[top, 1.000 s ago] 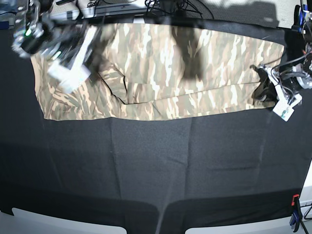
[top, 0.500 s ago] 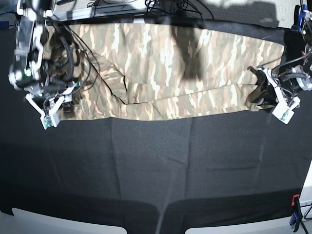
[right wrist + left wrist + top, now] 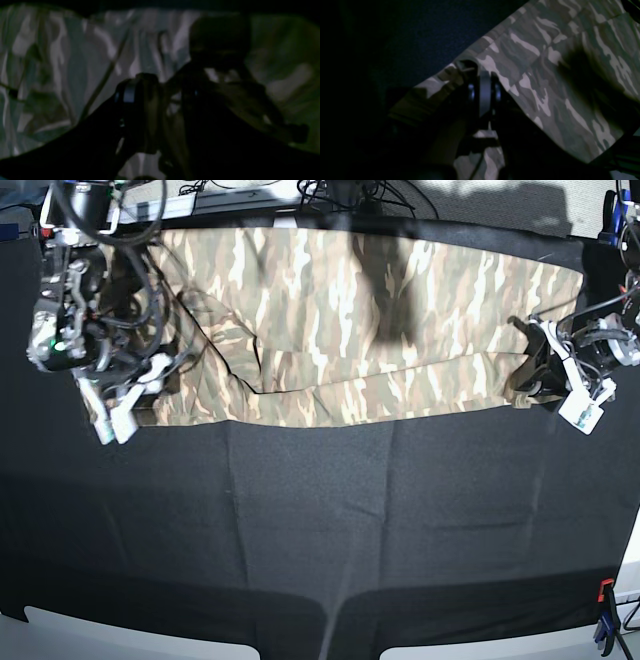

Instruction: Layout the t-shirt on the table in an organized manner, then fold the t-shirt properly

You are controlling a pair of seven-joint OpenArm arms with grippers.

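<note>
Both hands at the t-shirt [image 3: 330, 320] ends: right hand [image 3: 130, 395] newly lowered, fingers parted; left hand [image 3: 535, 375] unmoved, pinching cloth.

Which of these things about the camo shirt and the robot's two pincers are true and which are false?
1. The t-shirt lies near the far edge of the table. True.
2. The left pincer is shut on the t-shirt's edge. True.
3. The t-shirt is rolled into a ball. False: it lies spread out wide, with a folded layer along its near side.
4. The right pincer is far from the t-shirt. False: it is at the shirt's other end, with its fingers apart over the cloth.
5. The table is covered in white cloth. False: the cloth is black.
</note>
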